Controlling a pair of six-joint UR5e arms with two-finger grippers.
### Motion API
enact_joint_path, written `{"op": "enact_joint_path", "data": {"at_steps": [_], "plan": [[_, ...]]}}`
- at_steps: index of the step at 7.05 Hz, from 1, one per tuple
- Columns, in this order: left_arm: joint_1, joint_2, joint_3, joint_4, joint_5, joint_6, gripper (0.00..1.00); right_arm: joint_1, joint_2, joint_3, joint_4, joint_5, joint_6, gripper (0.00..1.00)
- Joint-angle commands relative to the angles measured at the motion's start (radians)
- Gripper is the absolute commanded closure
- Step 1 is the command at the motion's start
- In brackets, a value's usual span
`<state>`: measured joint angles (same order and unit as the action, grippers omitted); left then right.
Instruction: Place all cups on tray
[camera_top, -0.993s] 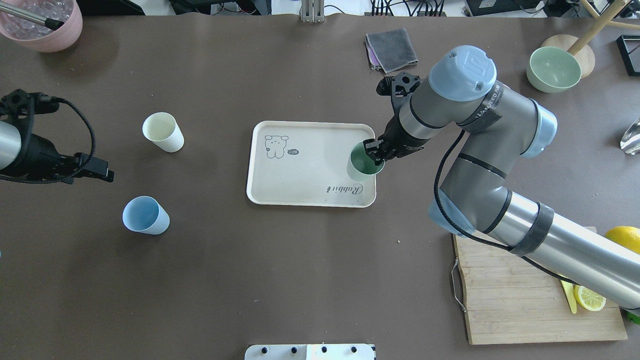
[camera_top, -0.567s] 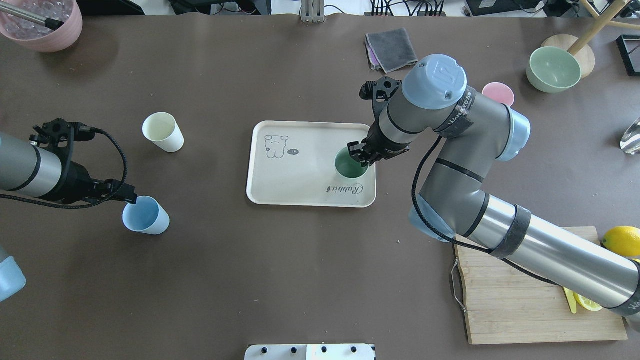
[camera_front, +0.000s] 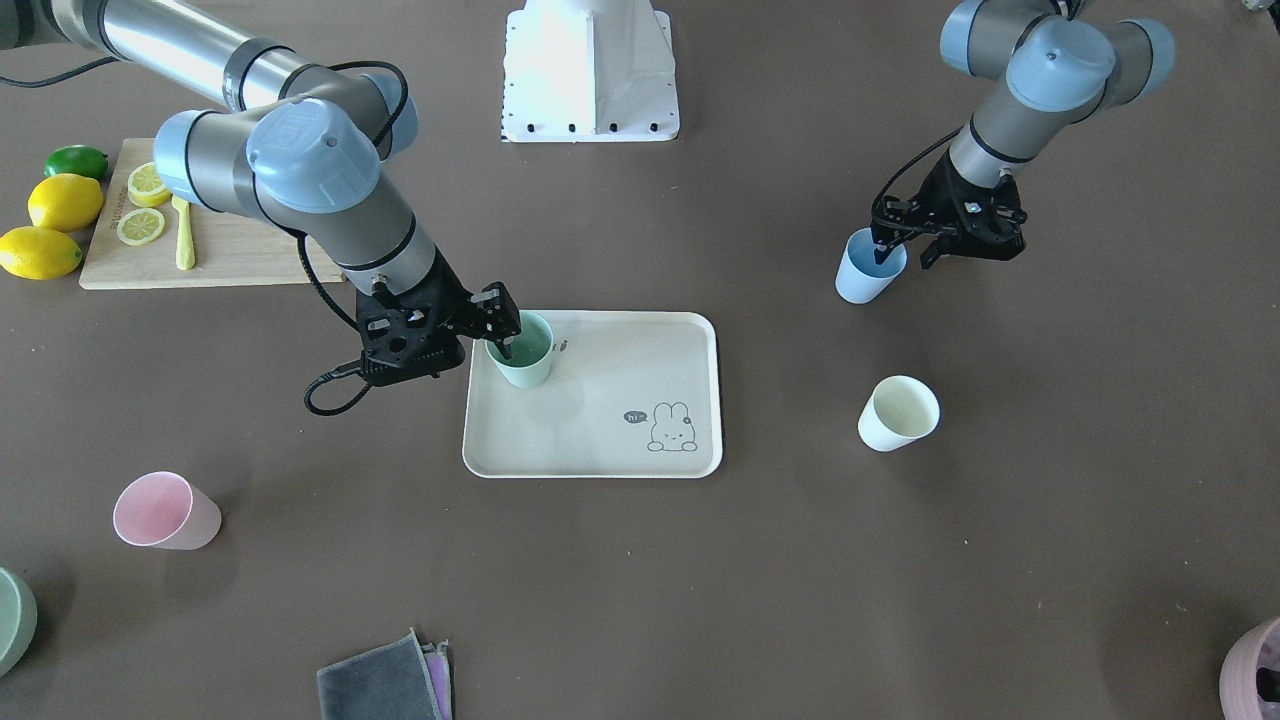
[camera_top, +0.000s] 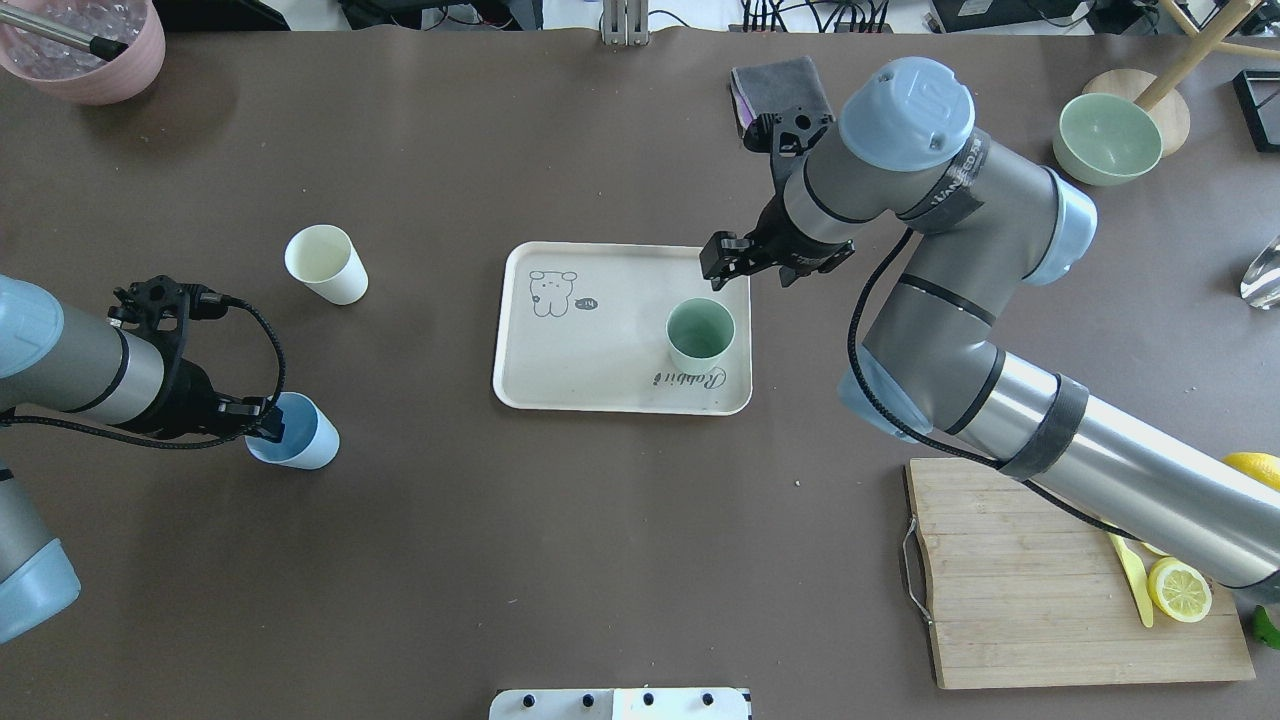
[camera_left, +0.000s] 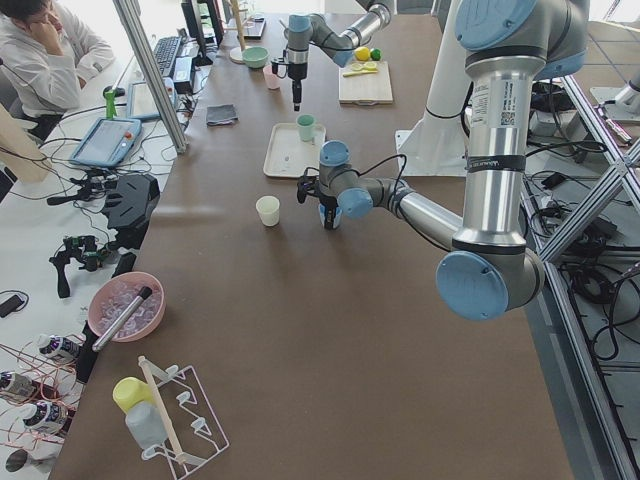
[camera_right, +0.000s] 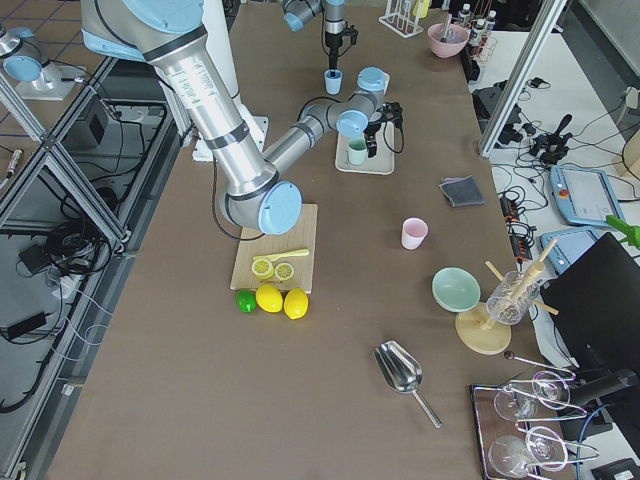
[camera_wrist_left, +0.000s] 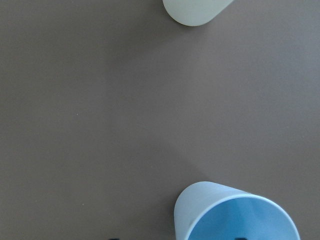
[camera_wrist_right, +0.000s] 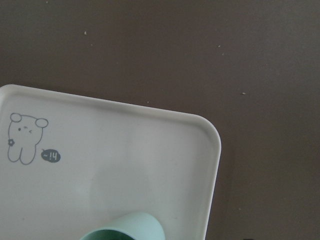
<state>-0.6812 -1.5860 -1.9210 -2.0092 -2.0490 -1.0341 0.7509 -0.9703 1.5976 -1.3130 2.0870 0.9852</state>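
The mint green cup (camera_top: 700, 335) is seen upright on the right end of the tray (camera_top: 600, 385), just beside the "Rabbit" lettering. The right gripper (camera_top: 723, 266) is held over the tray's far rim, apart from the cup, its jaws spread with nothing between them. From the front-facing camera that gripper seems to overlap the cup's rim; the gap is made plain only from overhead. The pink cup (camera_front: 166, 512) is hidden from overhead by the right arm, yet it is shown from the front standing on the table, well to the left of the tray in that view. Over on the left, the left gripper (camera_top: 266, 426) is lowered at the light blue cup (camera_top: 305, 440). In the left wrist view two dark fingertips are caught at the bottom edge, one outside the cup's wall and one within, set wide and not clamped. The cream cup (camera_top: 325, 263) is found farther off on the table. A grey cloth (camera_top: 775, 75) is partly covered by the right arm, and a sage green bowl (camera_top: 1107, 138) and a wooden cutting board (camera_top: 1010, 590) with a lemon slice (camera_top: 1180, 590) are noted at the right.
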Motion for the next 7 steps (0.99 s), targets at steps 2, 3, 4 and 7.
{"op": "enact_joint_path", "data": {"at_steps": [2, 3, 4, 7], "plan": [[0.000, -0.130, 0.010, 0.024, -0.014, -0.007, 1.00, 0.250, -0.144, 0.037, 0.001, 0.232, -0.081, 0.24], [-0.011, -0.293, 0.034, 0.165, -0.043, -0.007, 1.00, 0.349, -0.213, 0.028, 0.000, 0.246, -0.258, 0.23], [-0.009, -0.459, 0.063, 0.331, -0.039, -0.023, 1.00, 0.445, -0.237, -0.031, -0.008, 0.260, -0.411, 0.23], [-0.006, -0.674, 0.283, 0.321, -0.007, -0.052, 1.00, 0.508, -0.197, -0.243, 0.000, 0.301, -0.551, 0.20]]}}
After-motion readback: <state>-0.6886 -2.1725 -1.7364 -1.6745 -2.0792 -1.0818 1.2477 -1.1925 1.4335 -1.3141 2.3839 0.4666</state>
